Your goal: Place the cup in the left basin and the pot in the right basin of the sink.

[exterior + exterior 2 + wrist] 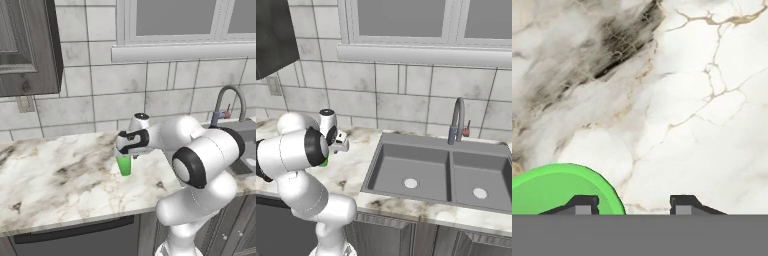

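1. Left base view: the cup [124, 164] stands upright on the marble bench [60, 175], well left of the sink [248, 131], with the tool [126, 155] right down over its top.
2. From that side the hand covers the cup's rim, so the fingers themselves are hidden there.
3. Hand view: looking straight down, the green rim [562, 187] sits at lower left and one dark fingertip [584, 202] overlaps it; the other fingertip [684, 202] is out over bare marble.
4. So the tool is parted, with the cup's wall seemingly between the two tips; whether the tips press on the cup, I cannot tell.
5. Right base view: here the arm's big joint blocks nearly all of the cup, leaving just a green sliver [324, 162] beside it.
6. That same view opens up the whole sink: left basin [408, 172] and right basin [478, 180], each with a pale drain, split by the divider, faucet [457, 120] behind.
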You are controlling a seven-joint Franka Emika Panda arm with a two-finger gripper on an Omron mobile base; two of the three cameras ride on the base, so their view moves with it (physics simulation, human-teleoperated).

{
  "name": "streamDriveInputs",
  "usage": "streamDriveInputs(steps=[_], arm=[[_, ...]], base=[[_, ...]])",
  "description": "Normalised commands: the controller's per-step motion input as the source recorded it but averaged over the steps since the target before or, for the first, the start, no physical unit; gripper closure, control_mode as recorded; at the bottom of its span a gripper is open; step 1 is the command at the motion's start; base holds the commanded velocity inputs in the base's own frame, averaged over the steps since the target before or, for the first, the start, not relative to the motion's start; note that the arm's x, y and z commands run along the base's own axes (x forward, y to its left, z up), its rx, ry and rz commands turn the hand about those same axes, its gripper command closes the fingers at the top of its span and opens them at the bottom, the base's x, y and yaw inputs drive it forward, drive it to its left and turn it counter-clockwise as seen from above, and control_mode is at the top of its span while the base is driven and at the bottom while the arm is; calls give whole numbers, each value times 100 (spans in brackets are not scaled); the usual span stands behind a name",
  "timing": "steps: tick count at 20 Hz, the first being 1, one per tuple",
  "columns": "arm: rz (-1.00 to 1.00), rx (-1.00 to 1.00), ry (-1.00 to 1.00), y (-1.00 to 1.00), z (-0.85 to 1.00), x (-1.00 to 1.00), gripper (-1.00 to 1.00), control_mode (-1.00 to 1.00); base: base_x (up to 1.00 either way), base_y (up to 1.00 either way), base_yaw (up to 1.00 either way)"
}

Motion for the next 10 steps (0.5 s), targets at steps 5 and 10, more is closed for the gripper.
streamDriveInputs(steps=[5, 10], arm=[[2, -2, -2, 6, -5, -25, 100, -100], [5, -3, -9, 0, 0, -43, 100, -100]], base=[[0, 0, 0], [0, 0, 0]])
